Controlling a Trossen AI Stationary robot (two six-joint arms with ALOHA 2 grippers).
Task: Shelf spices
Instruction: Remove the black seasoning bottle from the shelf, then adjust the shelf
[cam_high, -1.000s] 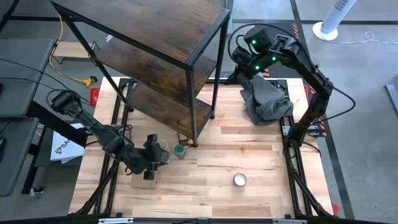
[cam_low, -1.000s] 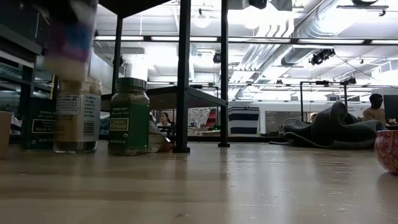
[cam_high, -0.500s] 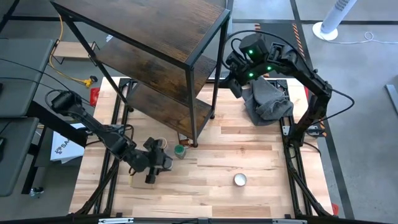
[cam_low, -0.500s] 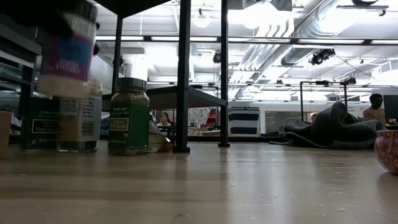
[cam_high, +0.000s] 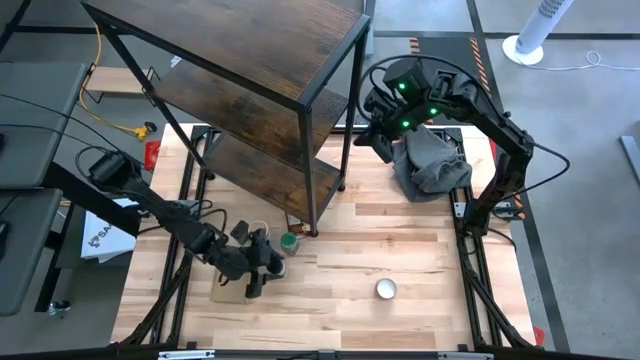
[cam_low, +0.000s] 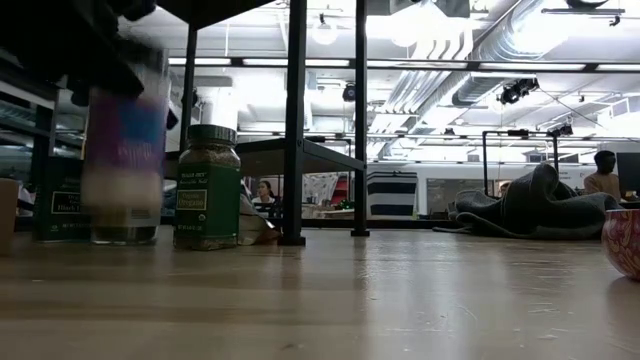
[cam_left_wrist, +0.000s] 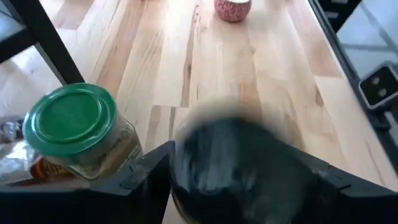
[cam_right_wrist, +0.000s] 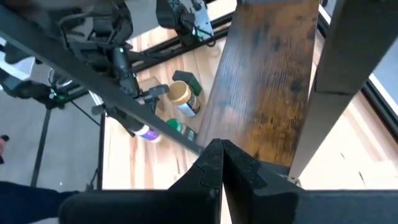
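From above, we saw the left tool (cam_high: 258, 268) low over the near left part of the counter (cam_high: 400, 230), its fingers set around the dark-capped jar (cam_high: 257, 264), with the green-lidded jar (cam_high: 289, 242) just beside it and the tan-lidded jar (cam_high: 261, 233) close behind. The shelf (cam_high: 250, 90) stood at the back left, and we could see no jars on the boards that showed. The right tool (cam_high: 375, 130) hung pressed shut beside the shelf's far corner, above a grey cloth (cam_high: 430, 160). A small round bowl with a pink-red patterned outside lay apart on the near counter.

From counter height, we saw the dark-capped jar (cam_low: 125, 150), blurred, with its purple and white label, in front of another jar. We could not tell whether its base touched the wood. The green-lidded jar (cam_low: 207, 187) stood upright next to it, and a small dark tin (cam_low: 60, 200) sat behind.

From the left wrist, we saw the jar's dark cap (cam_left_wrist: 239, 162) between the two fingers (cam_left_wrist: 149, 180), too blurred for us to judge how firm the hold was; the green-lidded jar (cam_left_wrist: 78, 134) stood right beside one finger.

From the right wrist, we saw closed fingers (cam_right_wrist: 221, 165) before a shelf board (cam_right_wrist: 267, 81).

We judged the jar had already been lifted and was now being lowered to the counter, with the fingers opening to let it go.
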